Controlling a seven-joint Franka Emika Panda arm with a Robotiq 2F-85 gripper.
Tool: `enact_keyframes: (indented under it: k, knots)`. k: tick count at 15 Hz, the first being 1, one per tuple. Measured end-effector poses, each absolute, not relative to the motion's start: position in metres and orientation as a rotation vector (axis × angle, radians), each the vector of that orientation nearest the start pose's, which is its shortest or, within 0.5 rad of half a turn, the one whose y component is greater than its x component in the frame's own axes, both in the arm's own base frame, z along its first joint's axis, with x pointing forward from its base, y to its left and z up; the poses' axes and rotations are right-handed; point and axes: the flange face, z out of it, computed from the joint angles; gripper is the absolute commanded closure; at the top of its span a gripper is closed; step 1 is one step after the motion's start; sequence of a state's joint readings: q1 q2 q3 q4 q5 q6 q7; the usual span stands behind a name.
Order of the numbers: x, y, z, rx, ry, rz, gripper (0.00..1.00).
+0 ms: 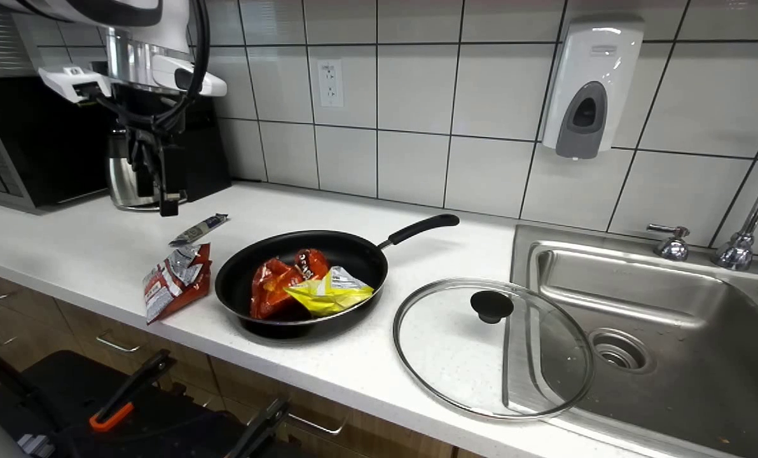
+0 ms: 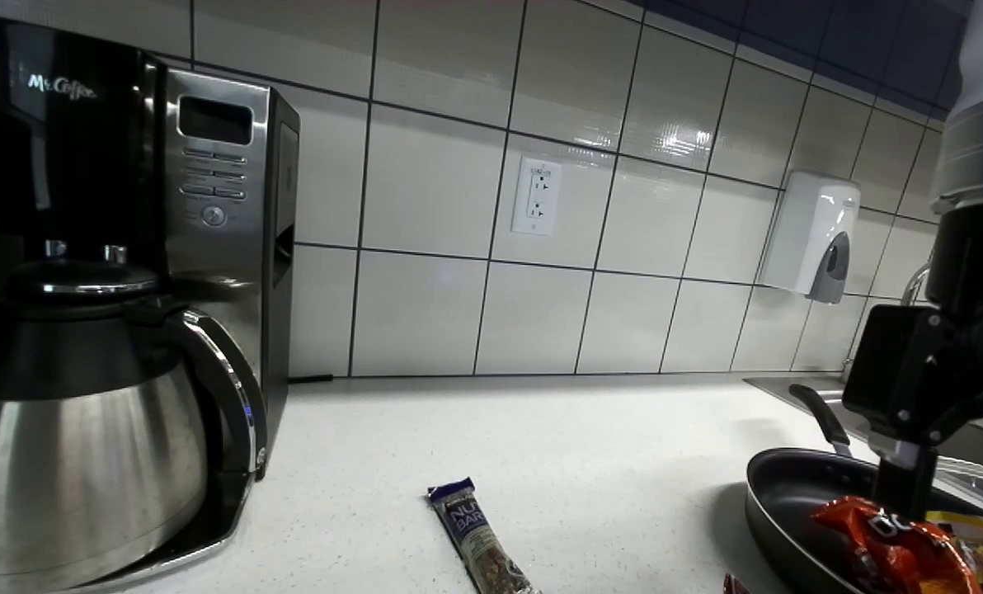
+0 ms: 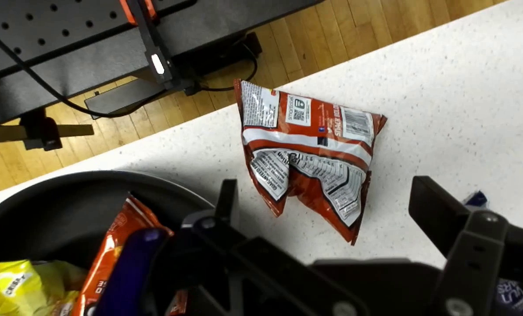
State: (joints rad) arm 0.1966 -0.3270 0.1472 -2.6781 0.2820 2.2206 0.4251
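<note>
My gripper (image 3: pixel 329 202) is open and empty, its black fingers wide apart. It is held above the white counter, as an exterior view (image 1: pixel 168 203) shows. A red snack bag with a silver back label (image 3: pixel 309 149) lies on the counter below, partly between the fingers in the wrist view. It also lies left of the pan in an exterior view (image 1: pixel 179 286). The black frying pan (image 1: pixel 361 254) holds red snack packaging (image 1: pixel 271 286) and a yellow bag (image 1: pixel 331 294). A thin nut bar (image 2: pixel 483 540) lies on the counter, partly hidden by a finger in the wrist view (image 3: pixel 509 292).
A glass lid with a black knob (image 1: pixel 492 306) overlaps the edge of the steel sink (image 1: pixel 627 273). A coffee maker (image 2: pixel 228 272) with its steel carafe (image 2: pixel 87 470) stands by the wall. A black cart with clamps (image 3: pixel 59 74) stands along the counter's front edge.
</note>
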Motion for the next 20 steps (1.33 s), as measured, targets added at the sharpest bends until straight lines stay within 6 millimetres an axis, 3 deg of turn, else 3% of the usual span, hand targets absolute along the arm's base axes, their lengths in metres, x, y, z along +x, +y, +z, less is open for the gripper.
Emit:
enact_keyframes:
  k: [10,20]
  knots:
    - [0.376,0.184,0.294,-3.094,0.03,0.464,0.0]
    - [0.37,0.199,0.271,-3.054,-0.407,0.587,0.0]
